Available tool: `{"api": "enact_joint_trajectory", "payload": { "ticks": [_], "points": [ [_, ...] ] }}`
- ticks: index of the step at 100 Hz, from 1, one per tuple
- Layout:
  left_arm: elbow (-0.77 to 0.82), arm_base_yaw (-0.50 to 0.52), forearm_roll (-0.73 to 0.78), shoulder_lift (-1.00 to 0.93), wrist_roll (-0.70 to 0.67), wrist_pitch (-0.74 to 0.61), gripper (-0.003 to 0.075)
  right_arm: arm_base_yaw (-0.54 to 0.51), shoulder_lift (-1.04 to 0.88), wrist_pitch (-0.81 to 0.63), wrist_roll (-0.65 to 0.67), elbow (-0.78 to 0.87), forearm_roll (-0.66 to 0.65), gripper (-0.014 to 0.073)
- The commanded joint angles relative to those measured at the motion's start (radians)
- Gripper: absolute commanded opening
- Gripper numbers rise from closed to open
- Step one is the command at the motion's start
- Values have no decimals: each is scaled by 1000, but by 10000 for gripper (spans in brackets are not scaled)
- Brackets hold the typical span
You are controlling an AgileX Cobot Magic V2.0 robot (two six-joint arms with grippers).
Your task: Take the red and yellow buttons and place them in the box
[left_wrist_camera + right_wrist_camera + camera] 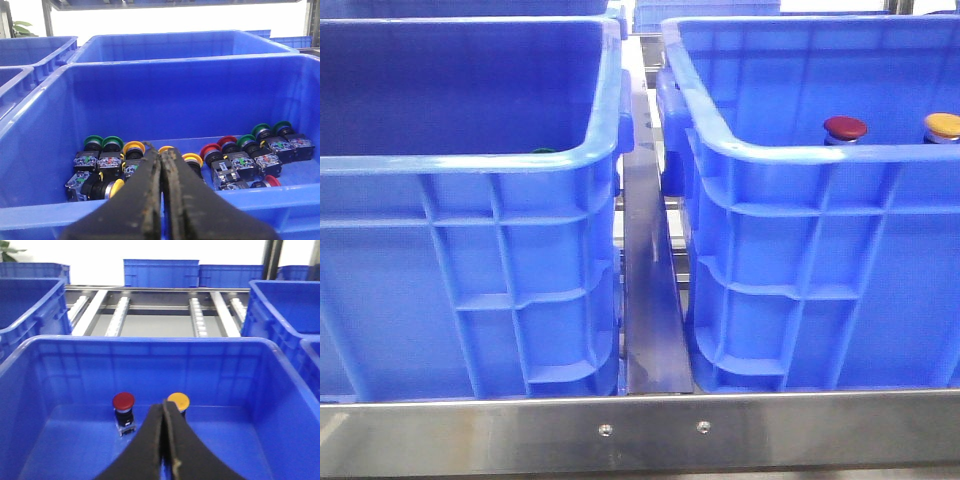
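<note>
Front view: two blue crates side by side, both cut off by the frame edges. The right-hand box (800, 150) holds the red button (845, 128) and yellow button (942, 125); only their caps clear the near rim, bodies hidden behind it. The yellow one is clipped at the frame's right edge. In the left crate (470, 160) just a sliver of green pokes above the rim; its contents are otherwise hidden from here. Neither arm shows in this view. A metal rail (650, 430) runs across the foreground.

Right wrist view: red button (123, 402) and yellow button (178, 402) stand upright on the box floor (75, 440), near each other but apart. Yellow's lower part is blocked by the right end effector (164, 412), whose fingers are pressed together, holding nothing. Roller conveyor (150, 312) visible beyond the far wall.

Left wrist view: left end effector (161, 160) also closed and empty, hanging over the supply crate (45, 115). Pile of buttons (190, 162) along the floor: green, yellow, red caps, mostly lying on their sides. The fingers cover the middle of the pile, so an exact count is not possible.
</note>
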Motion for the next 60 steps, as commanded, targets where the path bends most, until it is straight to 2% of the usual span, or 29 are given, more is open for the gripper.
{"api": "enact_joint_trajectory", "payload": {
  "ticks": [1, 25, 60],
  "points": [
    [47, 2, -4, -30, 3, -80, -19, 1, -28, -150, 103, 26, -75, -67],
    [47, 2, -4, -30, 3, -80, -19, 1, -148, -270, 223, 208, -151, -67],
    [47, 2, -4, -30, 3, -80, -19, 111, -266, -340, 226, 352, -190, -67]
  ]
}}
